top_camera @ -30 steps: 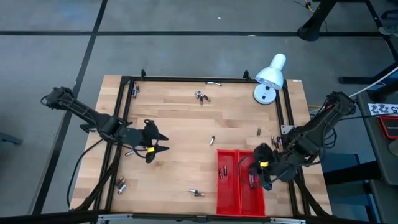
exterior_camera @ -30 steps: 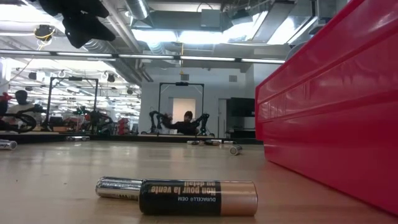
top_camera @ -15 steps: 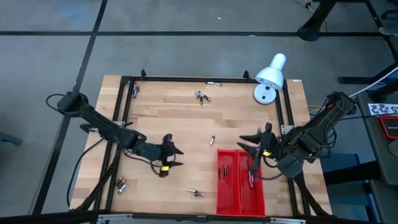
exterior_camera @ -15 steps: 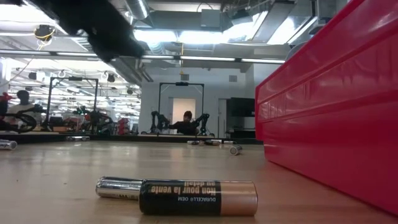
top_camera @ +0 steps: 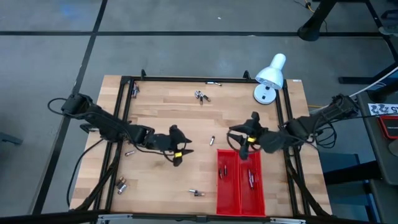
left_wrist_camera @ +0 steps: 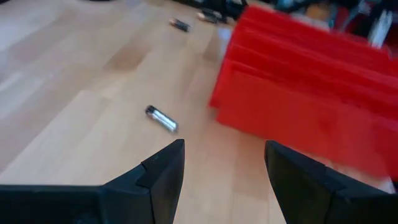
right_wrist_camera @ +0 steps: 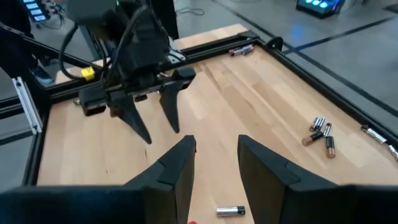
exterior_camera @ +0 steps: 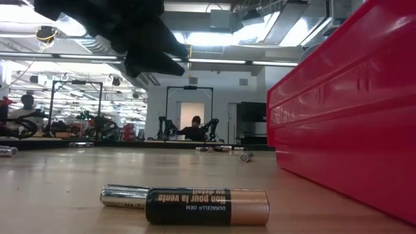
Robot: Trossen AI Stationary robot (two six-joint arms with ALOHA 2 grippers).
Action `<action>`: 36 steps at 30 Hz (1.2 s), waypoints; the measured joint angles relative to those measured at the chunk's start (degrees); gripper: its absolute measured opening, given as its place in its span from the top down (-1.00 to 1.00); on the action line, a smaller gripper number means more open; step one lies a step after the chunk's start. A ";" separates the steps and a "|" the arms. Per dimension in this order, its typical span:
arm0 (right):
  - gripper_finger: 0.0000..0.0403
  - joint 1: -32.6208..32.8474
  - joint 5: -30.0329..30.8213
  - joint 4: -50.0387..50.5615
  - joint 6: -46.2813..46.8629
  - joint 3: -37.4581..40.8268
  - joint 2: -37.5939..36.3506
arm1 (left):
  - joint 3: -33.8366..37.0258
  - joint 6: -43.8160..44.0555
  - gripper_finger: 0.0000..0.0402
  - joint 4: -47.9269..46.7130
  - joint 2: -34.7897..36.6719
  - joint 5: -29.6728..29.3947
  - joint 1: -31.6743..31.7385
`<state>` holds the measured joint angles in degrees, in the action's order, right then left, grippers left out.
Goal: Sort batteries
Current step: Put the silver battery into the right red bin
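Small silvery-grey cylindrical batteries [top_camera: 212, 140] lie scattered on the wooden table [top_camera: 168, 118], some inside the red plastic tray [top_camera: 239, 202]; left gripper [top_camera: 179, 154] and right gripper [top_camera: 244, 138] hover open, empty; cells look rigid, slick, roll-prone—pinch mid-body across the barrel.

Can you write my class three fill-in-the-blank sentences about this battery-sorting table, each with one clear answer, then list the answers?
1. The tray near the table's front edge is coloured ____.
2. The white thing standing at the table's far right corner is a desk ____.
3. The left gripper hovers over the wood with its fingers ____, holding nothing, while the right gripper hangs empty near the tray's far end.

Missing words: red; lamp; open
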<state>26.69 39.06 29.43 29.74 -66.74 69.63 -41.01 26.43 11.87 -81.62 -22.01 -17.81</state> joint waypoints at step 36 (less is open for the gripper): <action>0.38 -3.82 -14.24 -2.32 7.65 0.04 0.00 | -16.07 -2.00 -0.04 3.93 -28.60 -1.47 9.95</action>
<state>22.87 24.82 27.12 37.39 -66.70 69.63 -57.09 24.43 15.80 -110.22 -23.47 -7.85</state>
